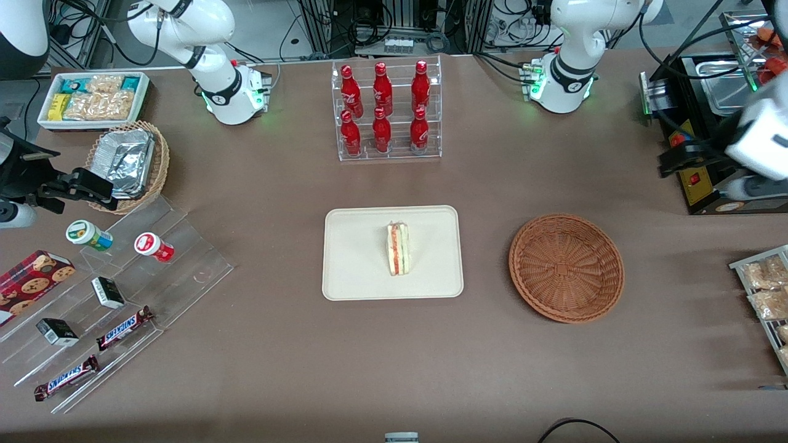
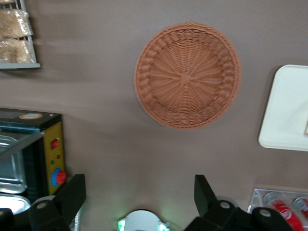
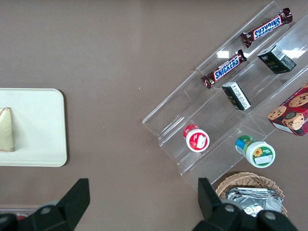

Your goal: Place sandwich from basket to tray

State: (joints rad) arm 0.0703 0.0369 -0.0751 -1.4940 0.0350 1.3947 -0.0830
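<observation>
The sandwich (image 1: 399, 248) stands on its edge in the middle of the cream-white tray (image 1: 357, 258), with its pink, red and green filling on top. It also shows in the right wrist view (image 3: 6, 129) on the tray (image 3: 38, 125). The reddish-brown wicker basket (image 1: 566, 267) is empty and sits beside the tray, toward the working arm's end. My gripper (image 1: 674, 161) hangs high above the table by the black appliance, farther from the front camera than the basket. It is open and empty (image 2: 139, 192), looking down on the basket (image 2: 187, 74) and the tray's rim (image 2: 288, 110).
A clear rack of red bottles (image 1: 388, 111) stands farther back than the tray. A black appliance (image 1: 708, 123) and a wire rack of packets (image 1: 766, 289) are at the working arm's end. Acrylic steps with snacks (image 1: 123, 283) and a tan basket of foil trays (image 1: 129, 163) are at the parked arm's end.
</observation>
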